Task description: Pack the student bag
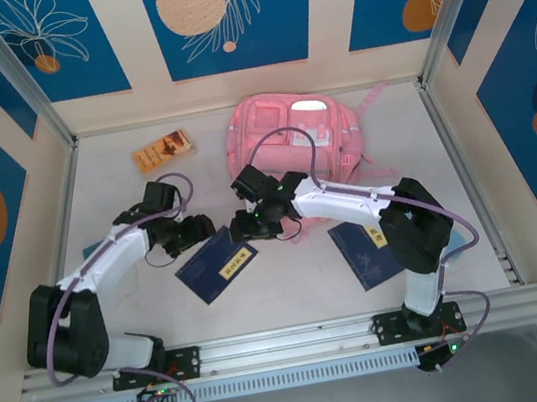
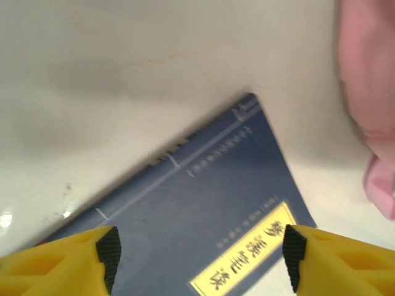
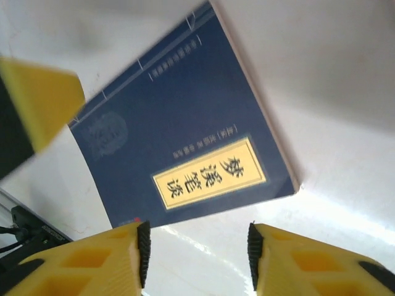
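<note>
The student bag (image 1: pixel 294 131), a large pink backpack, lies flat at the back centre of the table; its pink fabric also edges the left wrist view (image 2: pixel 370 74). A dark blue book (image 1: pixel 217 264) with a yellow title label lies in front of it. My left gripper (image 1: pixel 196 234) hovers open over the book's left side, the cover (image 2: pixel 210 203) spanning the space between its yellow fingers (image 2: pixel 200 256). My right gripper (image 1: pixel 251 222) is open just off the book's right edge, with bare table between its fingers (image 3: pixel 197 256) and the book (image 3: pixel 185 142) beyond them.
A second dark blue book (image 1: pixel 367 252) lies at the right under the right arm. An orange booklet (image 1: pixel 162 151) rests at the back left. Metal frame posts and walls bound the table. The left gripper's yellow finger (image 3: pixel 43 105) shows in the right wrist view.
</note>
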